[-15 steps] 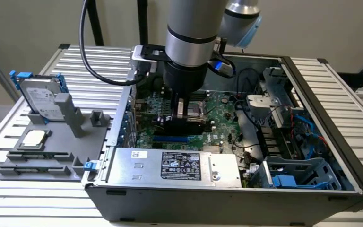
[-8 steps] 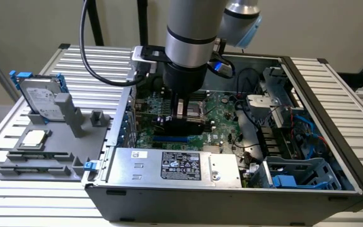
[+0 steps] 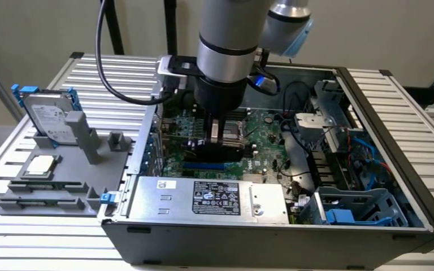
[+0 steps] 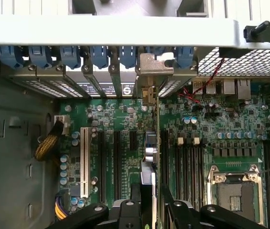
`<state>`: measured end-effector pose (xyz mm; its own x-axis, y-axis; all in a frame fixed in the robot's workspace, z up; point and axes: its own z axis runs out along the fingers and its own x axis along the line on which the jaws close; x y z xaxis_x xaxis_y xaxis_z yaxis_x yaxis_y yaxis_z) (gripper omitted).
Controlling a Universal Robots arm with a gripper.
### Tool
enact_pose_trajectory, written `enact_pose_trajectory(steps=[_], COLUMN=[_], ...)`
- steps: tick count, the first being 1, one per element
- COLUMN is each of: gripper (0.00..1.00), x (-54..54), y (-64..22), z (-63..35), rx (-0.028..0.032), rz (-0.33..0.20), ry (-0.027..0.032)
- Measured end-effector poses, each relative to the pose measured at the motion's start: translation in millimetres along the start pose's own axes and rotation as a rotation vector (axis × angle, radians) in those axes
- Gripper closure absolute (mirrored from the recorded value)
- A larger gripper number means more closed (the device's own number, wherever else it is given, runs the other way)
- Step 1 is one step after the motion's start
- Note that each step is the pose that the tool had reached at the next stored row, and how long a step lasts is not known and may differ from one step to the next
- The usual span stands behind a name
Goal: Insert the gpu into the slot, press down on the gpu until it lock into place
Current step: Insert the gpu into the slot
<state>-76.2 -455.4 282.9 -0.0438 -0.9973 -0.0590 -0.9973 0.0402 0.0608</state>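
My gripper (image 3: 218,142) reaches down into the open computer case (image 3: 398,186) over the green motherboard (image 3: 266,141). The gpu (image 4: 150,155) is a thin black card seen edge-on in the wrist view. It runs from between my fingers (image 4: 136,202) to its metal bracket (image 4: 153,67) at the case's rear wall. The jaws stand on either side of the card, shut on it. In the exterior view the gpu (image 3: 223,151) stands upright just above the board. The slot beneath it is visible there, blue. Black slots (image 4: 117,164) and a white one (image 4: 84,162) lie beside it.
A silver labelled power-supply box (image 3: 209,197) sits at the case's near wall. The CPU socket (image 4: 233,191) lies beside the card. Drive cages and cables (image 3: 338,164) are on the exterior view's right. A hard drive (image 3: 50,118) stands on a grey fixture outside the case.
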Motion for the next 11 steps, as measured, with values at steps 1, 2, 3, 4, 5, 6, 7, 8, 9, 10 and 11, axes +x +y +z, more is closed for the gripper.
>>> enact_pose_trajectory(steps=[1,2,3,4,5,6,7,8,9,10,11], gripper=[0.74,0.74,0.74,0.74,0.74,0.74,0.74,0.74,0.74,0.74,0.74], x=[0.0,0.0,0.0,0.1,0.1,0.1,0.2,0.2,0.3,0.3,0.3], y=[0.0,0.0,0.0,0.0,-0.1,-0.1,-0.2,-0.2,-0.2,-0.2,-0.3], z=[0.6,1.3,2.0,2.7,3.4,4.1,4.7,5.3,5.9,6.4,6.9], rx=[0.0,0.0,0.0,0.0,0.0,0.0001,0.0001,0.0001,0.0,0.0001,0.0001], rz=[0.0,0.001,0.001,0.001,0.002,0.002,0.002,0.002,0.002,0.002,0.002], ry=[-0.0004,-0.0007,-0.001,-0.0013,-0.0016,-0.0018,-0.0019,-0.0021,-0.0022,-0.0022,-0.0022])
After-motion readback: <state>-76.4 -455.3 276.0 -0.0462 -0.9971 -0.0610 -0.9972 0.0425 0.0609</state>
